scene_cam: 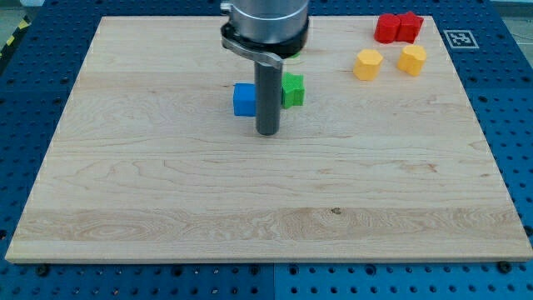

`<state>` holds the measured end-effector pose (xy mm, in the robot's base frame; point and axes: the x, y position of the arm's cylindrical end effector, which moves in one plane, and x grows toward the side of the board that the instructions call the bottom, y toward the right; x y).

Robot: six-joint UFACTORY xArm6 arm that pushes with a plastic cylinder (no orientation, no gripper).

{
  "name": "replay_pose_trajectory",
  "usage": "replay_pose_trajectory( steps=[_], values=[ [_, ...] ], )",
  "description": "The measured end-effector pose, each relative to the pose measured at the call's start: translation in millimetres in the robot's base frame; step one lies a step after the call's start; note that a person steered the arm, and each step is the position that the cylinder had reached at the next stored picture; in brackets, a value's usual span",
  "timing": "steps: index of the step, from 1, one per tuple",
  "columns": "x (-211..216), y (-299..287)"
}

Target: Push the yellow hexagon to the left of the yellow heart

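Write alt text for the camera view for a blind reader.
My tip rests mid-board between a blue block and a green block, far from the two yellow blocks at the view's upper right. Two red blocks sit above those on the wooden board.

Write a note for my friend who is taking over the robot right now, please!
My tip is down on the wooden board, between the blue block and the green block, slightly nearer the view's bottom. It touches neither yellow block.
The two yellow blocks sit apart near the view's top right: one on the left, one on the right. I cannot tell for sure which is the hexagon and which the heart.
Two red blocks sit together above them.
Left: check the shapes, then move to the yellow hexagon and push it if needed.
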<state>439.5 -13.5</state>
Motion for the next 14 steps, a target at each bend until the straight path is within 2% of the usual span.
replay_pose_trajectory(
  steps=[1, 3, 4, 6, 9, 10, 13, 14],
  values=[
    [-13, -10],
    [-13, -10],
    [16, -5],
    [18, 57],
    [17, 119],
    [5, 154],
    [-90, 148],
    [-98, 139]
  ],
)
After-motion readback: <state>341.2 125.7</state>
